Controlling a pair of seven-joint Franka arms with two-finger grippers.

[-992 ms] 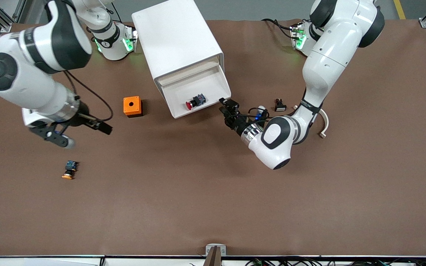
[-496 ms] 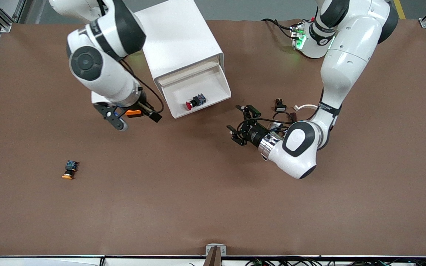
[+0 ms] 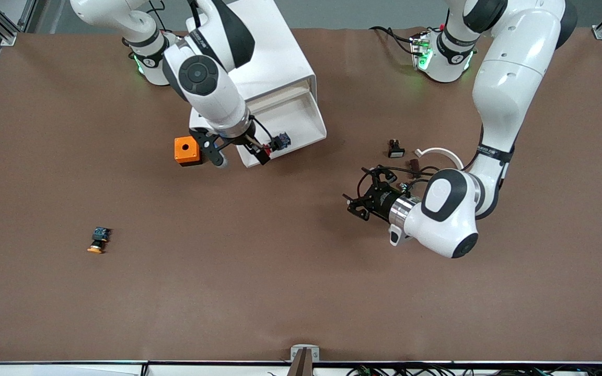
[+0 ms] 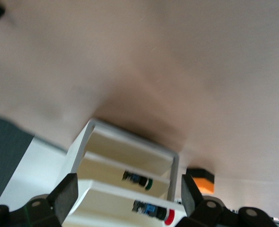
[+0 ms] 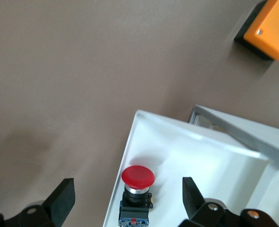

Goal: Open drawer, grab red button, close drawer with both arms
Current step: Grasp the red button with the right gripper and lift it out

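Over the pulled-out drawer (image 3: 301,128), right gripper (image 3: 238,154) spread wide above the red button (image 5: 137,182); left gripper (image 3: 363,201) released over bare table (image 3: 280,271).

The right arm is swinging in from its end of the table toward three o'clock, and the right gripper (image 3: 238,151) is now hanging with fingers spread over the front edge of the open drawer (image 3: 301,125), right above the button (image 3: 279,142), passing the orange box (image 3: 187,151) on the way. The left gripper (image 3: 366,201) is backing off from the drawer's corner toward five o'clock, its fingers spreading wide, and is now hovering over bare table (image 3: 280,271)
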